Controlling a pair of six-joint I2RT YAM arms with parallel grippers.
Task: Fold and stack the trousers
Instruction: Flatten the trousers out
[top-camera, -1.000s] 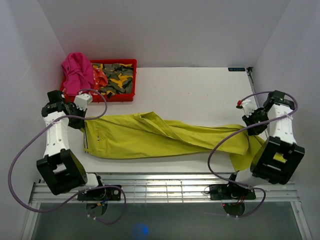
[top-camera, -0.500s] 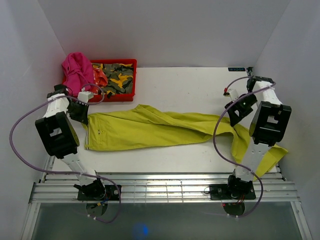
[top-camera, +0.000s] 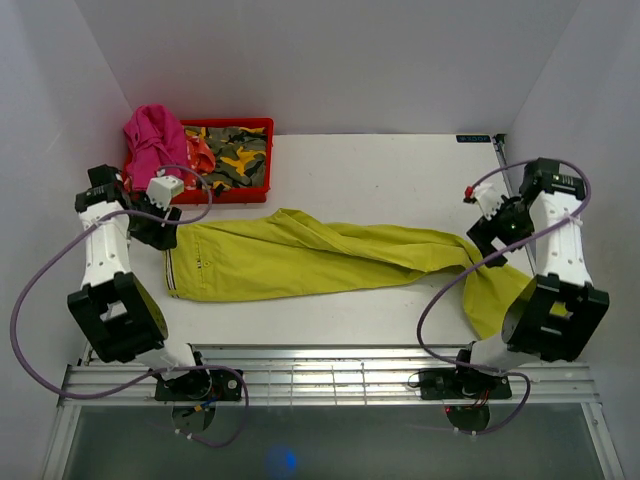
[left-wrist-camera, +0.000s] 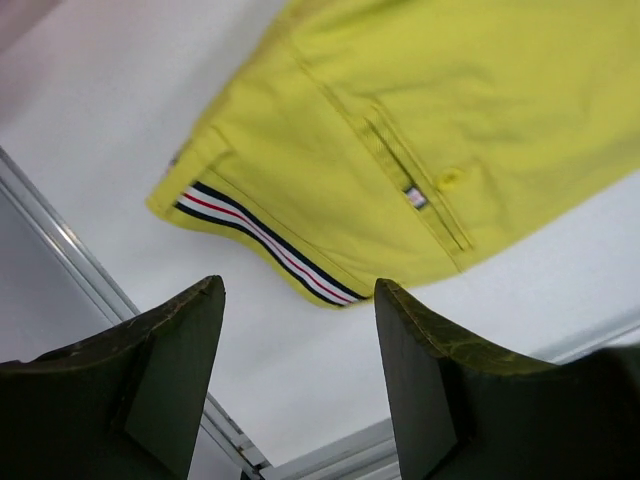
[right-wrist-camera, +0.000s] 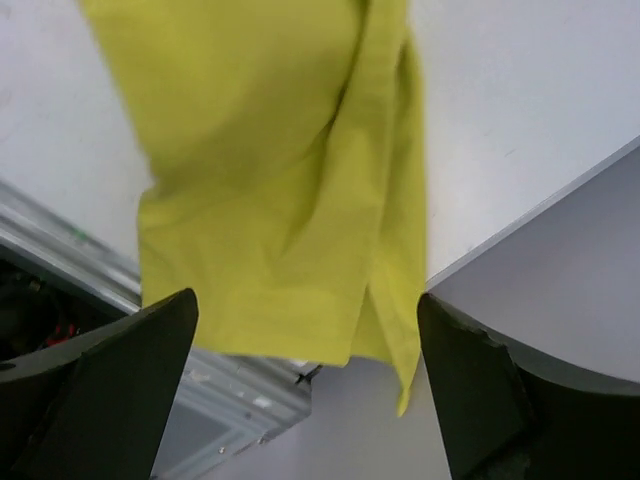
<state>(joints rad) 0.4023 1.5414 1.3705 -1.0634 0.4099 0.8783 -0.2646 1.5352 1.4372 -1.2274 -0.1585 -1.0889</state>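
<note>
The lime yellow-green trousers (top-camera: 300, 262) lie stretched across the table, waist at the left. The leg ends (top-camera: 495, 300) hang over the near right edge. My left gripper (top-camera: 160, 232) hovers just left of the waist, open and empty. In the left wrist view the striped waistband (left-wrist-camera: 265, 240) lies on the table beyond the left gripper (left-wrist-camera: 300, 288). My right gripper (top-camera: 492, 240) is above the legs at the right, also open. In the right wrist view the leg cloth (right-wrist-camera: 270, 150) droops past the table edge below the right gripper (right-wrist-camera: 307, 300), untouched by the fingers.
A red bin (top-camera: 262, 125) at the back left holds camouflage cloth (top-camera: 235, 155), and a pink garment (top-camera: 150, 140) spills over its left side. A metal rail (top-camera: 330, 380) runs along the near edge. White walls close in on both sides.
Both grippers have opened and let go of the trousers. The cloth was shifted towards the back and still lies creased, and both arms have pulled back slightly from its ends.
</note>
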